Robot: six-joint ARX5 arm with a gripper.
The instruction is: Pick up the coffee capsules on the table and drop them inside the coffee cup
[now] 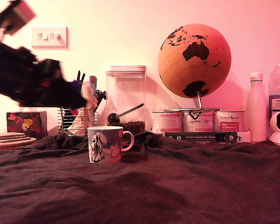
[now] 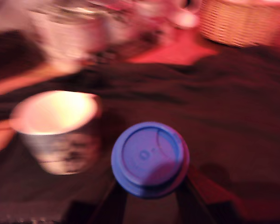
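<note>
While the arm hangs blurred high at the exterior view's left, its gripper [image 2: 150, 196] is closed on the blue capsule [image 2: 150, 158], held above the dark table [image 1: 186, 186]. Near it on the cloth stands the cup [image 1: 105, 144], mouth open.
</note>
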